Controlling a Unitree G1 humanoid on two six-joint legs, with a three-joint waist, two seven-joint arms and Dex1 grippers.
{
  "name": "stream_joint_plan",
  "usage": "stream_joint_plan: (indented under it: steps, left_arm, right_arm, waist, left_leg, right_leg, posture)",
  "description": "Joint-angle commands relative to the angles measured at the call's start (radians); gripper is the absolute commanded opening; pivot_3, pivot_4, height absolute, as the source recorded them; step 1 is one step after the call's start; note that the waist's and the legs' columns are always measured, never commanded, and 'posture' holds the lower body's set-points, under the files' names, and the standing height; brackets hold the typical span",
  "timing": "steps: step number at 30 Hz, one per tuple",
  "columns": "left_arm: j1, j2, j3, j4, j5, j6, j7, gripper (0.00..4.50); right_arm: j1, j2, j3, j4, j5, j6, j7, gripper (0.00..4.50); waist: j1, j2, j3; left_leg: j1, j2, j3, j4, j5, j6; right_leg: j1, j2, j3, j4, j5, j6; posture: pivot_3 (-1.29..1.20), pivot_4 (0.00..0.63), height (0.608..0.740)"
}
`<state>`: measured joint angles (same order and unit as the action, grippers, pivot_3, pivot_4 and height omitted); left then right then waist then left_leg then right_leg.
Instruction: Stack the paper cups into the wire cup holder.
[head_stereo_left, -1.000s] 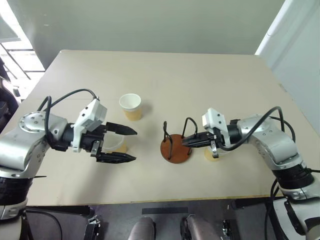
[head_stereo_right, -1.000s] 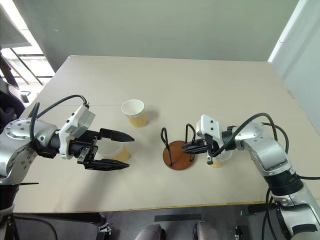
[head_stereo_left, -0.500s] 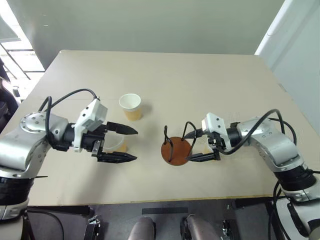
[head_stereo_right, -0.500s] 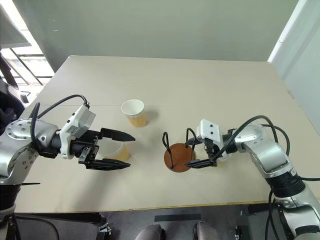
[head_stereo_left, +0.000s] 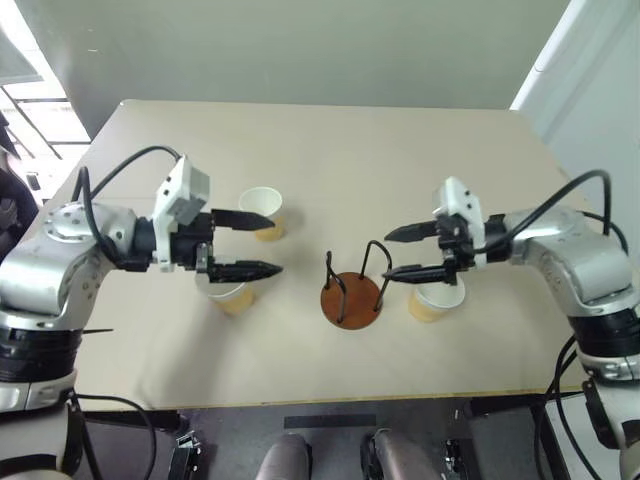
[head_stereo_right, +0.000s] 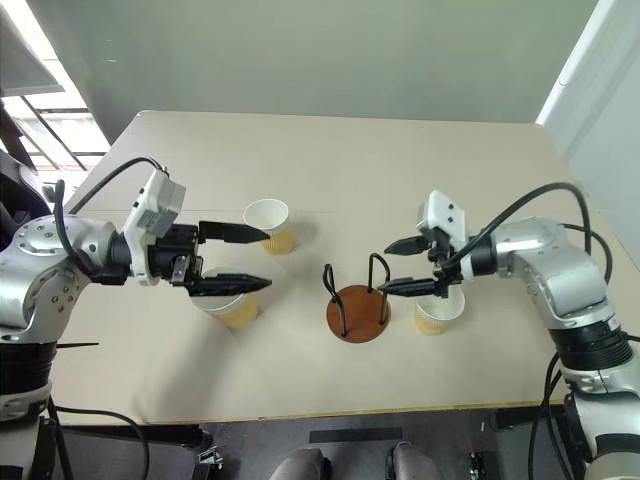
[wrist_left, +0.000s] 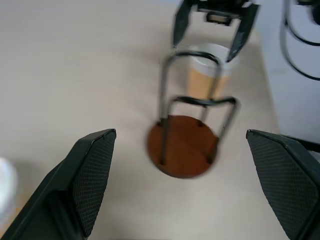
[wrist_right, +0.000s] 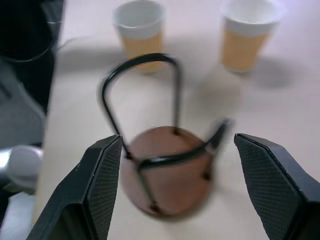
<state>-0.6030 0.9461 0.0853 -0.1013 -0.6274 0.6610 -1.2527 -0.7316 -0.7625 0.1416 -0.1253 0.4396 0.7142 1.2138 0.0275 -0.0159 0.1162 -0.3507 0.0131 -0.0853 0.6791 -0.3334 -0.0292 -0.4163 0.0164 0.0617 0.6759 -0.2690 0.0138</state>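
Note:
The wire cup holder (head_stereo_left: 352, 298), a reddish-brown disc with two black wire loops, stands upright and empty at the table's middle front. Three paper cups stand upright on the table. One cup (head_stereo_left: 262, 212) is behind my left gripper's far finger. Another cup (head_stereo_left: 228, 295) sits just under and nearer than that gripper. The third cup (head_stereo_left: 435, 300) stands right of the holder, beneath my right gripper. My left gripper (head_stereo_left: 270, 242) hangs open and empty left of the holder, pointing at it. From the other side, my right gripper (head_stereo_left: 388, 257) hangs open and empty above the holder's right edge.
The beige table (head_stereo_left: 330, 150) stretches bare behind the cups. Its front edge (head_stereo_left: 300, 400) runs close below the holder. A grey wall stands behind, and a window is at the far left.
My right gripper opened beside the holder's wire loop, then rose and drew back to the right. My left gripper lifted from around the near left cup and moved toward the far left cup.

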Motion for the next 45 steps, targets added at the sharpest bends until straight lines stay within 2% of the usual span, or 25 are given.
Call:
stream_joint_plan:
  steps: [1,7,15,22,25,29,33,39,45]
  left_arm:
    - [-0.057,-0.001,0.02,0.017,0.005,0.011,0.033,4.5]
    - [-0.098,-0.004,0.008,0.048,0.016,0.013,0.053,4.5]
    - [-0.093,0.045,-0.008,0.023,-0.014,0.058,-0.032,4.5]
    - [-0.061,0.071,-0.055,-0.017,-0.006,0.043,-0.136,4.5]
    - [-0.097,0.057,-0.078,0.038,0.057,-0.015,-0.122,4.5]
    - [-0.193,0.026,-0.135,0.225,0.287,-0.272,-0.011,4.5]
    - [-0.25,-0.009,-0.158,0.327,0.392,-0.407,0.031,4.5]
    - [-0.244,-0.029,-0.175,0.414,0.478,-0.522,0.041,4.5]
    - [-0.31,-0.066,-0.19,0.55,0.544,-0.59,0.06,4.5]
  right_arm:
    - [-0.041,-0.02,-0.059,0.016,0.021,-0.002,-0.004,3.59]
    - [-0.059,-0.032,-0.079,-0.01,0.055,0.042,-0.003,3.59]
    - [0.004,-0.21,-0.107,-0.088,0.091,0.049,0.105,3.59]
    - [0.047,-0.282,-0.119,-0.138,0.09,0.027,0.122,3.59]
    - [0.02,-0.256,-0.119,-0.135,0.095,0.044,0.082,3.59]
    - [-0.007,-0.225,-0.11,-0.122,0.092,0.05,0.051,3.59]
    - [-0.04,-0.204,-0.1,-0.113,0.097,0.056,0.05,3.59]
    - [-0.151,-0.117,-0.092,-0.067,0.084,-0.021,0.051,3.59]
    - [-0.237,-0.061,-0.09,-0.016,0.08,-0.053,0.058,3.59]
  waist:
    - [0.0,0.0,0.0]
    - [0.0,0.0,0.0]
    - [0.006,0.0,0.0]
    - [0.005,0.0,0.0]
    - [0.004,0.0,0.0]
    - [0.003,0.0,0.0]
    - [0.003,0.0,0.0]
    - [-0.002,0.0,0.0]
    - [0.0,0.0,0.0]
  left_leg:
    - [0.0,0.0,0.0,-0.001,0.0,0.0]
    - [0.0,0.0,0.0,-0.002,0.0,0.0]
    - [-0.002,0.0,0.0,-0.003,0.0,0.0]
    - [-0.001,0.0,0.0,-0.004,0.0,0.0]
    - [-0.001,0.0,0.0,-0.003,0.0,0.0]
    - [-0.001,0.0,-0.001,-0.002,0.001,0.002]
    - [-0.002,0.0,-0.001,-0.001,0.002,0.003]
    - [-0.006,-0.001,-0.003,-0.001,0.002,0.003]
    - [-0.013,-0.001,-0.006,0.0,0.002,0.003]
  right_leg:
    - [0.0,0.0,0.0,-0.001,0.0,0.0]
    - [-0.001,0.0,0.0,-0.002,0.0,0.0]
    - [0.0,0.0,0.0,-0.007,0.0,0.001]
    - [0.0,0.0,0.0,-0.008,0.001,0.001]
    - [0.0,0.0,0.0,-0.007,0.001,0.002]
    - [0.0,0.0,0.0,-0.006,0.002,0.002]
    - [0.0,0.0,0.0,-0.006,0.003,0.003]
    - [-0.002,0.0,-0.001,-0.01,0.003,0.003]
    - [-0.007,0.0,-0.002,-0.012,0.003,0.003]
  posture:
    - [0.0,0.15,0.74]
    - [0.0,0.15,0.74]
    - [0.0,0.15,0.74]
    - [0.0,0.15,0.74]
    - [0.0,0.15,0.74]
    - [0.0,0.15,0.74]
    - [0.0,0.15,0.74]
    - [0.0,0.15,0.74]
    - [0.0,0.15,0.74]
